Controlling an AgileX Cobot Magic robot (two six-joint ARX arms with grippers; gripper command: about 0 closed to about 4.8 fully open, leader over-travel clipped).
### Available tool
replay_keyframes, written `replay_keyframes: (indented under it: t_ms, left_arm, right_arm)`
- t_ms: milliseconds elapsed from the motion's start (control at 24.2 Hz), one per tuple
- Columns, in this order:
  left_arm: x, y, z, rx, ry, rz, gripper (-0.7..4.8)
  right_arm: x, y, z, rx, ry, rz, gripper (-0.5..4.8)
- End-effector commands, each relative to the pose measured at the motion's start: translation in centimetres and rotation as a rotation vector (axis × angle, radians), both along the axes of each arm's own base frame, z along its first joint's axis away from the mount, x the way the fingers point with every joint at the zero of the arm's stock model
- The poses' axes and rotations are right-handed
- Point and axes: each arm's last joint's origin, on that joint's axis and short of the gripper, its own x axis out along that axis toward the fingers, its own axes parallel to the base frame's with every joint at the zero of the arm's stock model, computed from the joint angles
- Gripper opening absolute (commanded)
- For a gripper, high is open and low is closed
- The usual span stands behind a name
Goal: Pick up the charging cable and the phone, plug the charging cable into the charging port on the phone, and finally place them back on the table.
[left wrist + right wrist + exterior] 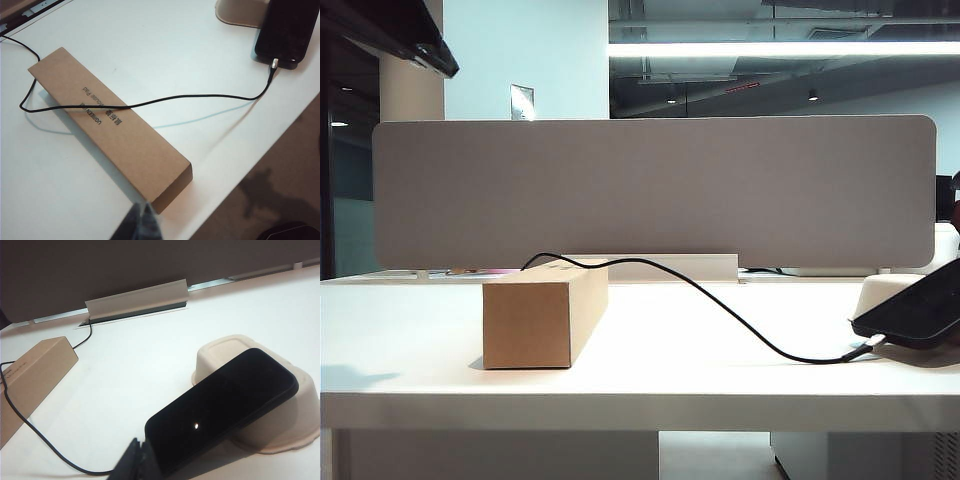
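While the phone [222, 405] leans on the off-white stand [300, 410] at the right end of the desk [650, 370], the plug [274, 63] of the charging cable [150, 103] sits at the phone's lower edge and appears to be in the port, so you seem to have little left but to leave both resting there. Your left tool [142, 222] hangs closed and empty above the near end of the cardboard box [110, 127]; your right tool [137, 460] is closed too, holding nothing, just beside the phone's lower corner. That closeness is the risk: a careless sweep of the right tool could nudge the phone off its tilted perch or lever the plug out. Notice also that the cable drapes over the box and runs back to the slot under the grey divider [650, 190]; if the left tool snags that slack or shoves the box, the cord could tug the phone.
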Motion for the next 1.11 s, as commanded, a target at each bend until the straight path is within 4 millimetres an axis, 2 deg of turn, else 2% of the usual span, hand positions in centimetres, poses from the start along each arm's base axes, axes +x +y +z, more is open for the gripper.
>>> replay_keyframes:
  t_ms: [41, 124, 247, 454, 701, 825, 990, 1113]
  left_arm:
    - [0.0, 0.0, 0.1, 0.023, -0.036, -0.017, -0.05]
    - [0.7, 0.2, 0.2, 0.05, -0.137, 0.033, -0.05]
    - [1.5, 1.1, -0.1, -0.05, -0.222, 0.137, -0.05]
    - [1.4, 3.8, -1.8, -0.173, -0.292, 0.312, -0.05]
    - [-0.8, 6.8, -4.9, -0.193, -0.394, 0.451, -0.05]
    - [-3.1, 8.5, -7.9, -0.251, -0.504, 0.55, -0.05]
    - [-5.2, 9.5, -11.2, -0.304, -0.595, 0.63, -0.05]
    - [-5.9, 9.6, -12.9, -0.33, -0.631, 0.643, -0.05]
  right_arm:
    - [0.0, 0.0, -0.1, 0.0, -0.004, 0.0, -0.05]
    - [0.0, 0.0, -0.1, 0.0, -0.004, 0.0, -0.05]
    - [0.0, 0.0, -0.1, 0.0, -0.004, 0.0, -0.05]
    - [0.0, 0.0, -0.1, 0.0, -0.004, 0.002, -0.05]
    - [0.0, 0.0, -0.1, 0.0, -0.005, 0.002, -0.05]
    - [0.0, 0.0, -0.1, 0.0, -0.005, 0.003, -0.05]
    - [0.0, 0.0, -0.1, 0.0, -0.005, 0.003, -0.05]
    - [0.0, 0.0, -0.1, 0.0, -0.005, 0.003, -0.05]
